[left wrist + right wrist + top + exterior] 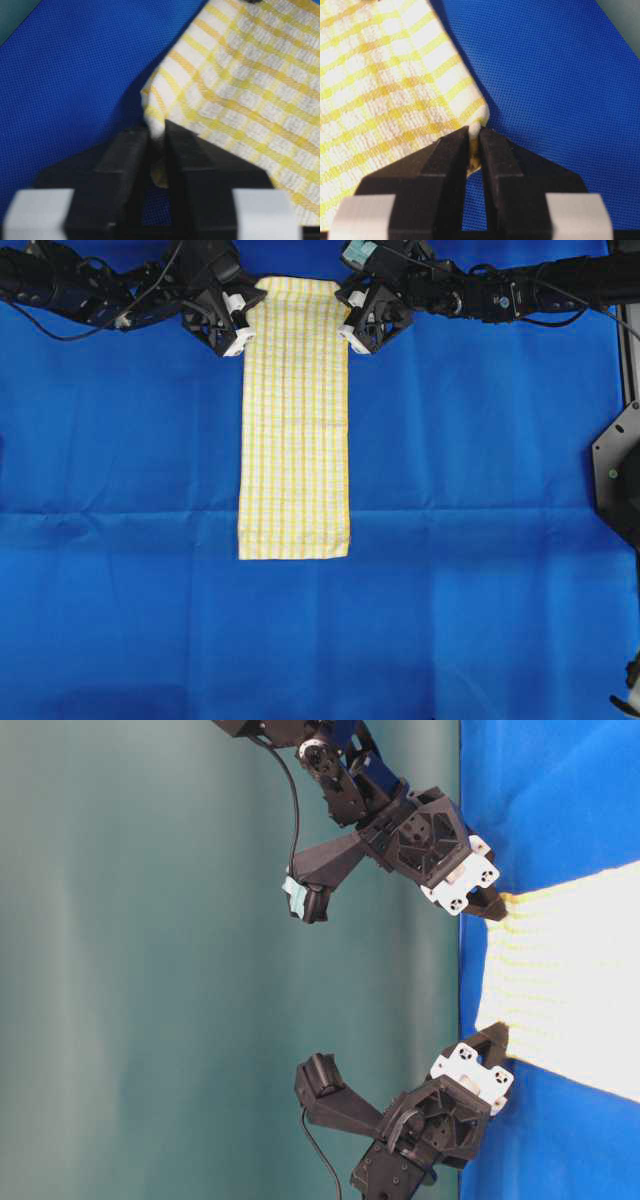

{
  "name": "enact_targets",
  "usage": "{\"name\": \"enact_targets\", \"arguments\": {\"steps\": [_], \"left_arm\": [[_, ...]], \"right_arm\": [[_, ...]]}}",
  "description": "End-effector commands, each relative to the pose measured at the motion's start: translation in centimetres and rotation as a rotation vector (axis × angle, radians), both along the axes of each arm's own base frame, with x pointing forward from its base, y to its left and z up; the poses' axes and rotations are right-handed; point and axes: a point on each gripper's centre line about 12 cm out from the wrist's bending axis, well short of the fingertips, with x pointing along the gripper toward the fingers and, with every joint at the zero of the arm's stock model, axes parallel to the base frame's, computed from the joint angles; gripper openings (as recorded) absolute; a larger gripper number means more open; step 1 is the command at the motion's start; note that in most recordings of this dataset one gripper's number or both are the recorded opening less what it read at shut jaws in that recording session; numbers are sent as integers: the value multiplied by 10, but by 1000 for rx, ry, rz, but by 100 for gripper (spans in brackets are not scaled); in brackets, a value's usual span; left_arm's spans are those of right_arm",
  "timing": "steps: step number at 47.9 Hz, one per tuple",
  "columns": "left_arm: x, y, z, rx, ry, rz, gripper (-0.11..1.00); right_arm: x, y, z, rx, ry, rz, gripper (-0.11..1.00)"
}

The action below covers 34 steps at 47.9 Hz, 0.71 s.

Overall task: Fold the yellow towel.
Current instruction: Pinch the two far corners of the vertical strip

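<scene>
From overhead, the yellow towel (294,420) lies flat as a long strip on the blue cloth (120,490) covering the desk, its far end between the left gripper (243,322) and right gripper (352,319).

At table level, each gripper meets a far corner; the fabric puckers there, so it looks thin, soft and light.

The left wrist view shows the jaws clenched on a corner fold.

The right wrist view shows the same: jaws pinching the hem corner. Corners seem the best hold; limp cloth will likely drape and sag when lifted.
</scene>
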Motion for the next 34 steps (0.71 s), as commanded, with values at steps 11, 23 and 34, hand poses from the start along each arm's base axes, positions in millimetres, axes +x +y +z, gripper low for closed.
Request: {"name": "enact_targets", "arguments": {"steps": [11, 23, 34], "left_arm": [[-2, 6, 7, 11, -14, 15, 3], [-2, 6, 34, 38, -58, 15, 3], [-6, -6, 65, 56, -92, -6, 3]], "right_arm": [[2, -4, 11, -13, -36, -19, 8], [0, -3, 34, -38, -79, -19, 8], [-7, 8, 59, -60, -121, -6, 8]]}}
